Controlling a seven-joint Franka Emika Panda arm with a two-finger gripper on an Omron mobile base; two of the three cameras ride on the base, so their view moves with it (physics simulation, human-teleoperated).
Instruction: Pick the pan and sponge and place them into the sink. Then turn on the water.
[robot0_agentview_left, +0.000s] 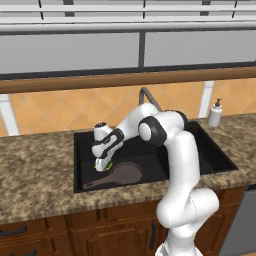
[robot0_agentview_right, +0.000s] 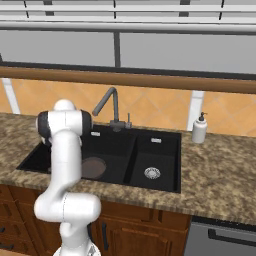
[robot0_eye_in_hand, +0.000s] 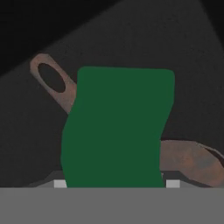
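Hand down in the left basin of the sink, sponge pinched between the fingers.

From my feeds, biggest first: grey window panes with white blinds over a wood sill, orange tiled backsplash (robot0_agentview_left: 75, 107), speckled granite counter (robot0_agentview_left: 35, 170) on brown wooden cabinets, and a grey appliance front at the lower right of both base views. Black double-basin sink (robot0_agentview_right: 155, 135) is set in the counter, silver drain (robot0_agentview_right: 152, 173) in the right basin, dark gooseneck faucet (robot0_agentview_right: 107, 102) behind the divider. White soap dispenser (robot0_agentview_right: 199, 128) stands on the counter just right of the sink. Pan (robot0_agentview_left: 122, 175) lies on the left basin floor, handle pointing left. Hand (robot0_agentview_left: 102, 164) is closed on the sponge (robot0_eye_in_hand: 118, 131), green side facing the hand camera, just above the pan's handle (robot0_eye_in_hand: 54, 83).
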